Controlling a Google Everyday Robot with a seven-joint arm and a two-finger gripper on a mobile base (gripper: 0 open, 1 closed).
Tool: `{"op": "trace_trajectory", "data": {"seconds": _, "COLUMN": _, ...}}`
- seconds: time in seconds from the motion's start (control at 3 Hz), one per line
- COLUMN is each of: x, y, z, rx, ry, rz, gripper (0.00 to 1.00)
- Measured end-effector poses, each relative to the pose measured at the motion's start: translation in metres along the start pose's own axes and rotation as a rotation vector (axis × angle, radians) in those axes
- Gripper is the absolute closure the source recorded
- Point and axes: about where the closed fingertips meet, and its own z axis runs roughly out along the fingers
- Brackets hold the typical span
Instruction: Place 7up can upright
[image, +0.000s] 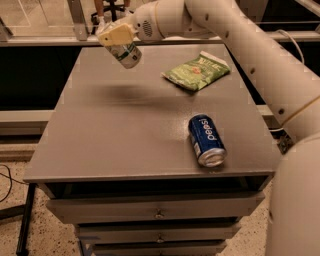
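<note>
The 7up can (126, 54) is a silver-white can with green markings. It hangs tilted in the air above the far left part of the grey table (115, 130), and its shadow lies on the tabletop below. My gripper (117, 38) is shut on the 7up can from the side, with cream-coloured fingers (116, 34) wrapped over its upper end. The white arm reaches in from the right across the top of the view.
A blue Pepsi can (206, 140) lies on its side near the table's front right. A green snack bag (196, 71) lies at the far right. Drawers (159, 214) sit below the tabletop. A rail runs behind the table.
</note>
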Motion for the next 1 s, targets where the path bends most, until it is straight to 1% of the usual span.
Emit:
{"op": "trace_trajectory", "data": {"seconds": 0.33, "x": -0.0026, "y": 0.0016, "z": -0.0094, "rx": 0.0, "ry": -0.027, "rz": 0.008, "gripper": 1.0}}
{"op": "trace_trajectory", "data": {"seconds": 0.67, "x": -0.0024, "y": 0.002, "z": -0.008, "rx": -0.001, "ry": -0.025, "rz": 0.008, "gripper": 1.0}}
{"op": "trace_trajectory", "data": {"seconds": 1.0, "x": 0.0008, "y": 0.0034, "z": -0.0106, "rx": -0.001, "ry": -0.101, "rz": 0.037, "gripper": 1.0}}
